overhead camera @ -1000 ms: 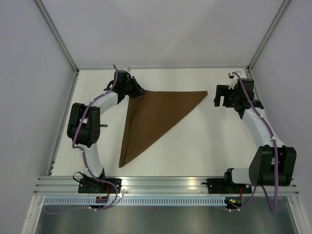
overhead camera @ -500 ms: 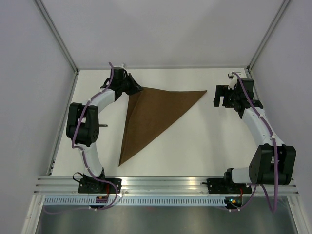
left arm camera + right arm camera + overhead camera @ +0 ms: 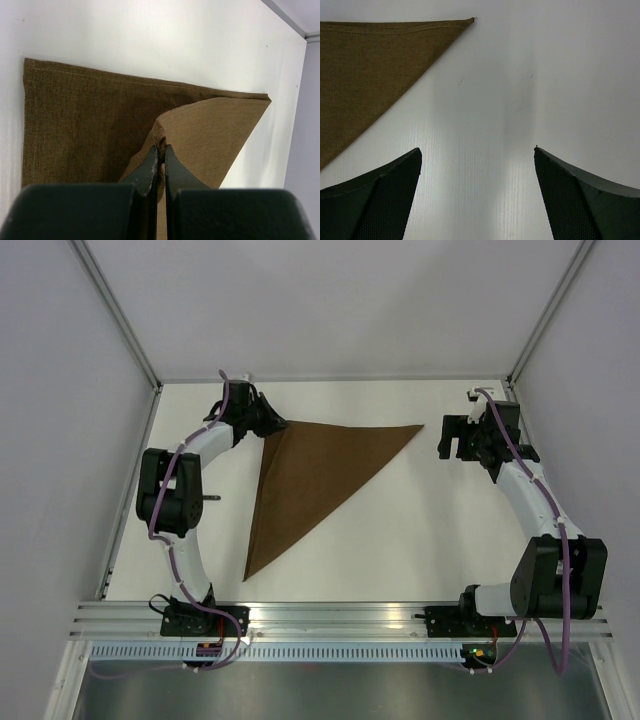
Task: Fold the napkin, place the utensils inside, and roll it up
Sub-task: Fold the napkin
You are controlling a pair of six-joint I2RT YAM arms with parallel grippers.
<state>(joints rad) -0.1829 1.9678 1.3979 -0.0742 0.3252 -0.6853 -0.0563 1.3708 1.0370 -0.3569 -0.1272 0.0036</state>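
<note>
Top view: the napkin (image 3: pixel 310 475) lies as a folded triangle mid-table (image 3: pixel 420 540). The left gripper (image 3: pixel 270 424) pinches its far-left corner near the table's far edge, the arm stretched forward with its elbow out to the left. The right gripper (image 3: pixel 447 439) stands spread near the napkin's right tip, apart from it, its arm arched along the right edge.

Left wrist: the fingers (image 3: pixel 150 165) are pressed together on a lifted napkin (image 3: pixel 75 110) flap.

Right wrist: the fingers (image 3: pixel 380 195) are wide over bare table and hold nothing; the napkin (image 3: pixel 360 60) lies ahead-left.

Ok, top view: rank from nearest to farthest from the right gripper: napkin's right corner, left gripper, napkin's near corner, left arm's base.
1. Napkin's right corner, just left of the right gripper.
2. Left gripper, far left, pinching the napkin.
3. Napkin's near corner, front left.
4. Left arm's base, near edge.
</note>
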